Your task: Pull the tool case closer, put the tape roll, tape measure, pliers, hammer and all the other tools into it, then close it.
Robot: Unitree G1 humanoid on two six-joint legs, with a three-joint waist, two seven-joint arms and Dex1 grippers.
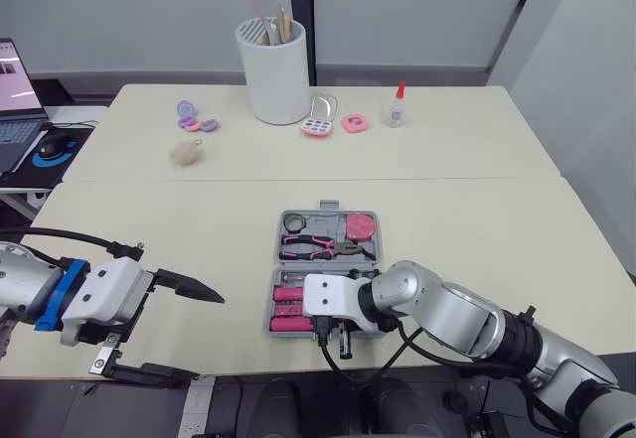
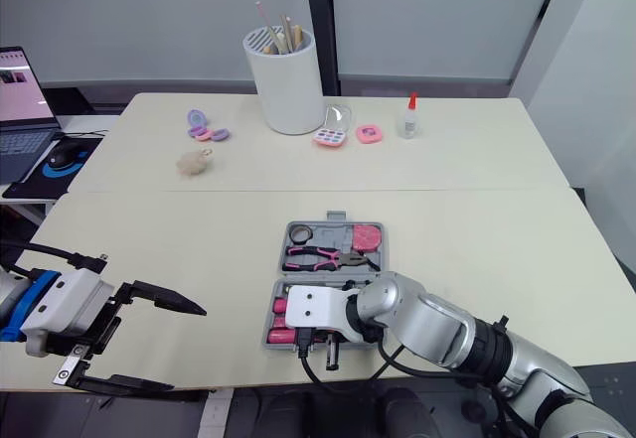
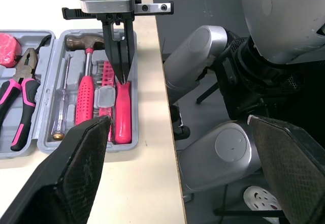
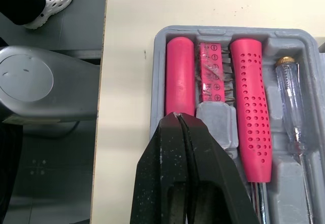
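Observation:
The grey tool case point(image 1: 328, 206) lies open at the table's front edge. Its far half holds the tape roll point(image 1: 294, 222), the pink tape measure point(image 1: 360, 227) and the pliers point(image 1: 313, 247). The near half holds the hammer point(image 3: 85, 76), a clear screwdriver point(image 4: 292, 107), a bit set point(image 4: 210, 79) and a smooth pink handle point(image 4: 180, 74). My right gripper point(image 4: 179, 116) is shut, its tips against the end of that pink handle, nothing between the fingers. My left gripper point(image 1: 194, 337) stands wide open over the front left of the table, apart from the case.
At the back stand a white cup of pens point(image 1: 271, 71), a glue bottle point(image 1: 397, 105), pink compacts point(image 1: 319, 125), purple pieces point(image 1: 189, 115) and a fluffy toy point(image 1: 187, 152). A laptop point(image 1: 15, 100) and mouse point(image 1: 55, 143) sit on a side desk at the left.

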